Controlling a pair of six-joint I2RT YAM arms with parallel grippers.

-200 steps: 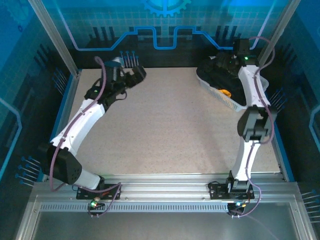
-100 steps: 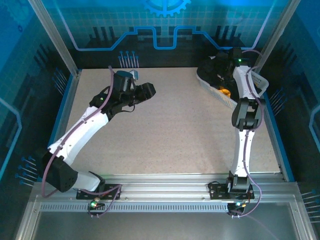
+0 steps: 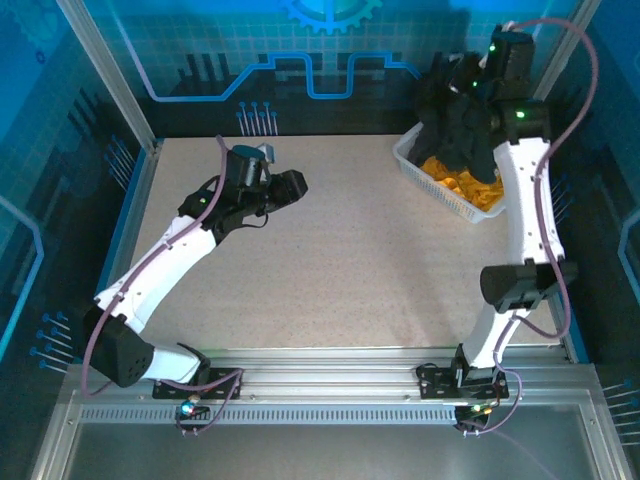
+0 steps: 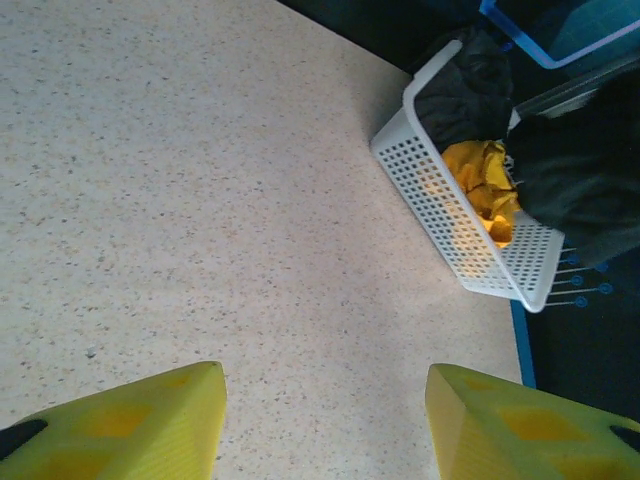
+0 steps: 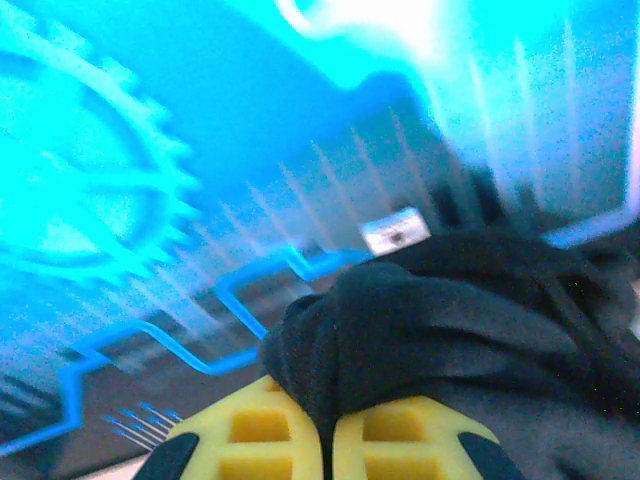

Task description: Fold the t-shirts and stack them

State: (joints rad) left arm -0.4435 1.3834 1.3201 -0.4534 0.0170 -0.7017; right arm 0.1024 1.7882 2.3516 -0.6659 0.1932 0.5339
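Speckled table (image 4: 200, 180) below us — our right tool (image 5: 327, 425) pinches the black t-shirt (image 5: 450, 320) above the white basket (image 4: 440, 200); left tool (image 4: 325, 395) hovers spread.

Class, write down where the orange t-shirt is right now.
In the top view, the orange t-shirt lies in the basket at the table's far right corner, beneath the black t-shirt hanging from the right gripper.

right end effector (image 5: 328, 428) | raised; black t-shirt (image 3: 462, 130) lifted from basket (image 3: 432, 188)
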